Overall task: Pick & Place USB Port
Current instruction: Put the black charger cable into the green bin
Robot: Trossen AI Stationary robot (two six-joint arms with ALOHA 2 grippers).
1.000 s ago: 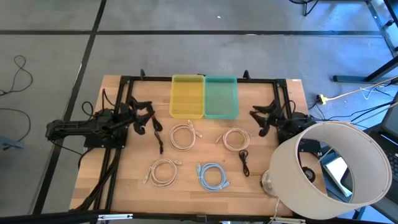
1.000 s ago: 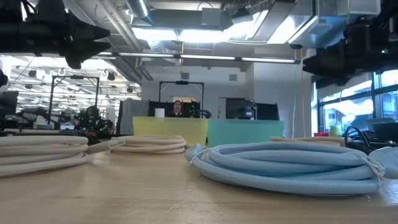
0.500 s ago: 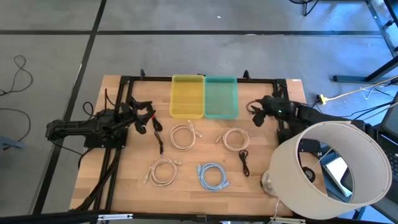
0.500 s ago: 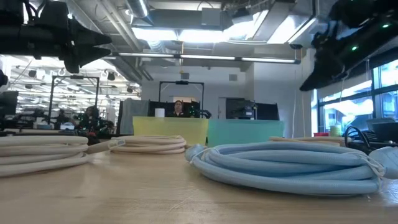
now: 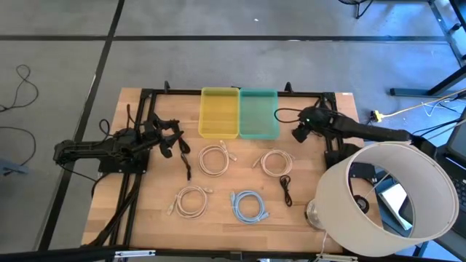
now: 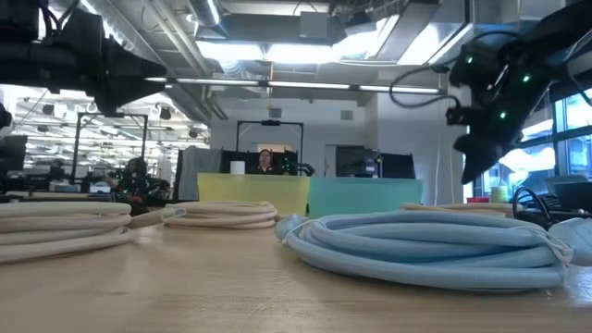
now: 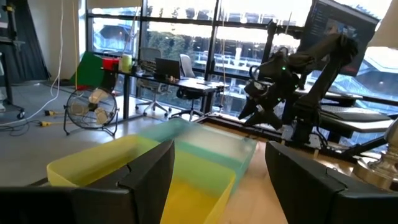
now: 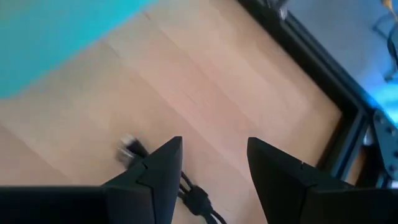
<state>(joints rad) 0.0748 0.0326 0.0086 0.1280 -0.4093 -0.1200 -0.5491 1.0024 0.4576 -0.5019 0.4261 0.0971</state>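
Observation:
A short black cable point(image 5: 285, 189) lies on the wood right of the middle; in the right wrist view the plug end point(image 8: 129, 150) of another black cable shows. My right gripper point(image 5: 297, 135) hangs open and tipped down beside the teal bin point(image 5: 258, 113), above the wood, with a black cable showing between its fingers point(image 8: 158, 163). My left gripper point(image 5: 178, 144) waits open at the left, pointing level toward the yellow bin point(image 7: 118, 168). A third black cable point(image 5: 186, 167) lies near it.
Three white cable coils point(image 5: 214, 159) point(image 5: 275, 161) point(image 5: 191, 201) and a blue coil point(image 5: 249, 206) lie on the table. The yellow bin point(image 5: 219, 113) and the teal bin stand side by side at the far edge. A white lamp shade point(image 5: 386, 196) covers the near right corner.
My right gripper has come down beside the teal bin, and tipped from level to slanting down. Its fingers keep the same gap. The cables lie as before.

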